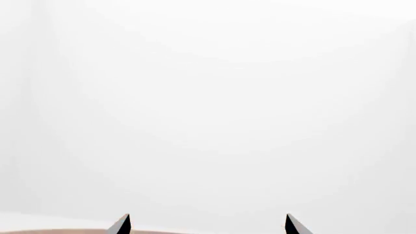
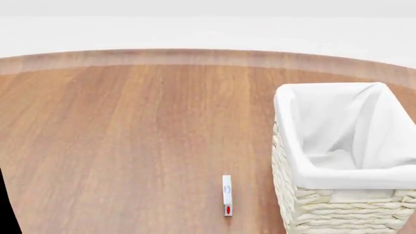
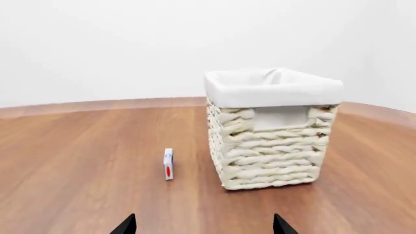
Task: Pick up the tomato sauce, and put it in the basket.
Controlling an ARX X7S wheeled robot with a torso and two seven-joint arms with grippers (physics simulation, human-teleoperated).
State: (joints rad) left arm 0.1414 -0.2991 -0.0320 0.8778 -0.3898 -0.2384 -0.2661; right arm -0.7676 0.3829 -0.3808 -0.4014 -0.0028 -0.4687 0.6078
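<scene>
Two sets of fingers [image 3: 202, 225] spread, empty; wood table [image 2: 130, 136], basket [image 2: 338, 161], small flat box [image 2: 227, 195], white walls.

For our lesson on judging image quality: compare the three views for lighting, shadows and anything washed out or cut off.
Left wrist view: almost wholly blank white, only dark fingertips show. Head view: even, soft light, sharp; basket cropped at the frame edge. Right wrist view: clear, faint shadow under the basket; a small flat white item is still clearly visible.
</scene>
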